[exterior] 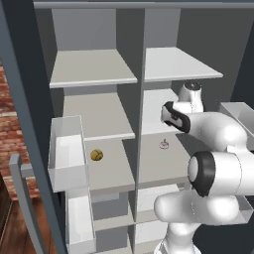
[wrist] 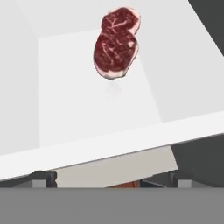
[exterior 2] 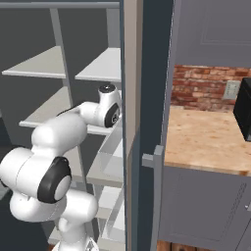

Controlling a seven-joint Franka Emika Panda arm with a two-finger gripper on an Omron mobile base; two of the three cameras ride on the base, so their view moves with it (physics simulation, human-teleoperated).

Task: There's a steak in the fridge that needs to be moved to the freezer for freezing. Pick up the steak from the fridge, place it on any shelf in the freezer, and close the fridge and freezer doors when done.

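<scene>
The steak (wrist: pixel 114 54), a dark red slab with paler streaks, lies flat toward the back of a pale shelf (wrist: pixel 87 87) in the fridge (exterior: pixel 181 64). My gripper (wrist: pixel 109 179) is open and empty, short of the shelf's front edge and well apart from the steak. Its fingertips (wrist: pixel 43 177) stand wide. My arm's wrist (exterior: pixel 191 94) reaches into the right-hand half at the second shelf. The freezer (exterior: pixel 94 67) is the left half, with its shelf boards bare at the top. Both doors stand open: the freezer door (exterior: pixel 20 99) at left, the fridge door (exterior 2: pixel 147 98) at right.
A round golden-brown lump (exterior: pixel 96 155) sits on a lower freezer shelf. A tiny white-pink item (exterior: pixel 164 145) lies on the fridge shelf below my arm. White door bins (exterior: pixel 67 149) hang on the freezer door. A wooden counter (exterior 2: pixel 211 137) lies right of the fridge door.
</scene>
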